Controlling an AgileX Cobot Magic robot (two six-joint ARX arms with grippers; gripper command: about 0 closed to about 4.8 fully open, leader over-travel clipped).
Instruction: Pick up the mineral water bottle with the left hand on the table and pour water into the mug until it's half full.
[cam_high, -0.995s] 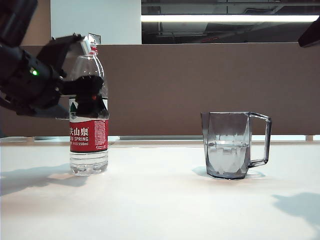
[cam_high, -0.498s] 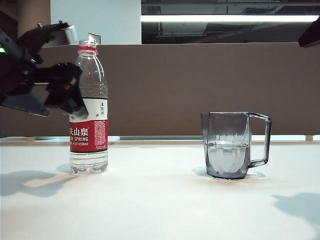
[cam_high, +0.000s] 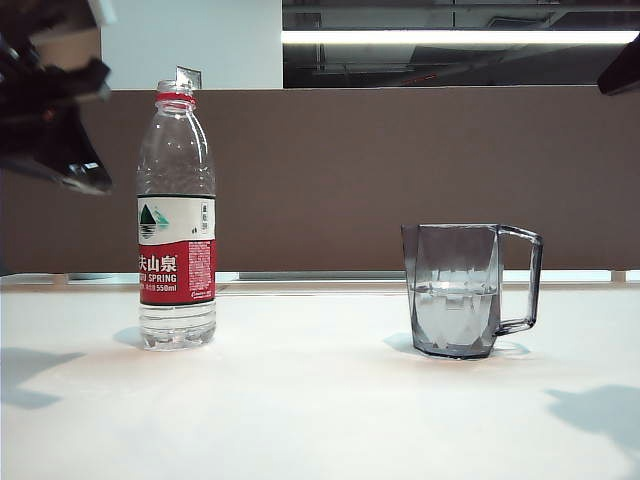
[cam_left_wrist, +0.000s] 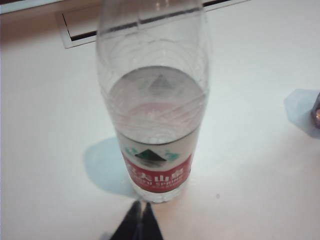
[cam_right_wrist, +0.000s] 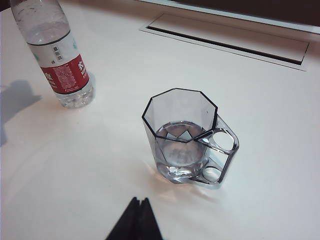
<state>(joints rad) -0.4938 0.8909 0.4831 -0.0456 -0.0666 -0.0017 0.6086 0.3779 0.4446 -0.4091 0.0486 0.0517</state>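
The mineral water bottle (cam_high: 177, 230) stands upright and uncapped on the white table (cam_high: 300, 400), left of centre, with nothing touching it. My left gripper (cam_left_wrist: 140, 207) is shut and empty. It hangs short of the bottle (cam_left_wrist: 155, 115), and its arm (cam_high: 50, 110) shows dark at the upper left of the exterior view. The smoky faceted mug (cam_high: 460, 290) stands to the right, water reaching about mid-height. My right gripper (cam_right_wrist: 140, 201) is shut and empty, hovering back from the mug (cam_right_wrist: 185, 135); the bottle (cam_right_wrist: 57, 55) is farther off.
A brown partition (cam_high: 350, 170) runs behind the table's far edge. A recessed slot (cam_right_wrist: 225, 42) lies in the tabletop beyond the mug. Only a dark corner of the right arm (cam_high: 622, 68) enters the exterior view at upper right.
My left gripper has moved clear of the bottle's upper body, pulled back up and to the left, and closed its jaws. Bottle and mug have stayed put.
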